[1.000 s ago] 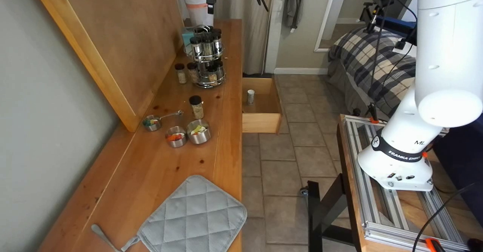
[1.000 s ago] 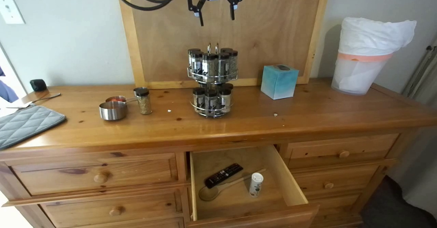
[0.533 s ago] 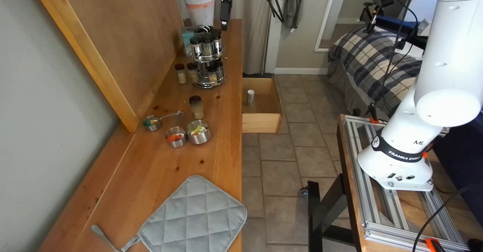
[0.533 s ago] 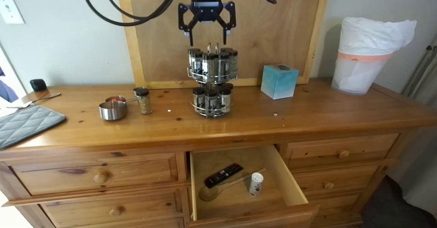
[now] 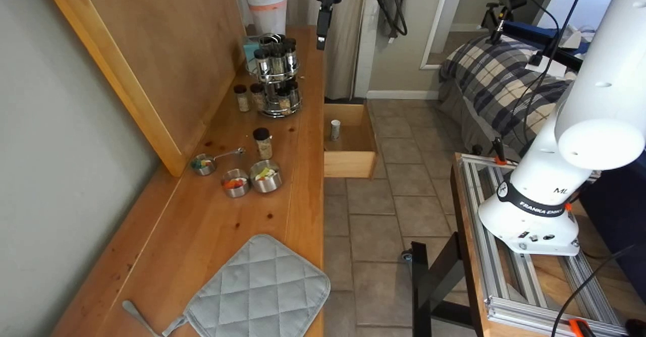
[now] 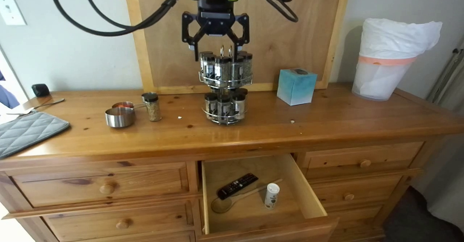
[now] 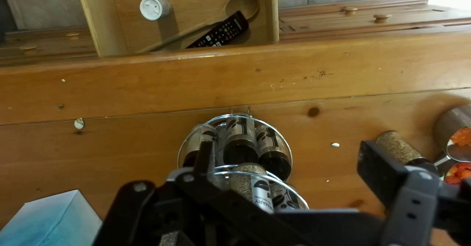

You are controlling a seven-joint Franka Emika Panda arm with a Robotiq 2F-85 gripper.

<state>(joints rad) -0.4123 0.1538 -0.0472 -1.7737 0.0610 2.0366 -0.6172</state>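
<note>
1. Gripper [image 6: 216, 58]: fingers apart, nothing held; hangs nr spice rack [image 6: 224, 87], not touching.
2. That spice rack's upright on dresser [image 6: 264, 133]; wire rims prob. keep jars [image 6: 222, 70] from slipping off.
3. Loose jar [image 6: 154, 111] & metal cups [image 6: 120, 119] flat on top, prob. for stability.
4. Drawer [image 6: 306, 195] pulled out, so contents reachable; remote [image 6: 237, 186] overlaps spoon [image 6: 222, 205].

In an exterior view, the gripper [image 6: 215, 58] points down — fingers [image 6: 197, 54] set wide apart. One fingertip visually overlaps the upper jars [image 6: 222, 70] of the spice rack [image 6: 225, 87]; the lower tier [image 6: 225, 122] sits lower than the fingers. Right of the fingers: tissue box [image 6: 297, 87], then lined bin [image 6: 386, 61]. Left of the fingers: spice jar [image 6: 154, 110], measuring cups [image 6: 120, 119] and, farther out, quilted pot holder [image 6: 30, 130]. Well below the fingers — pulled-out drawer [image 6: 253, 221] containing remote control [image 6: 237, 186], wooden spoon [image 6: 222, 205] and white shaker [image 6: 272, 196].
</note>
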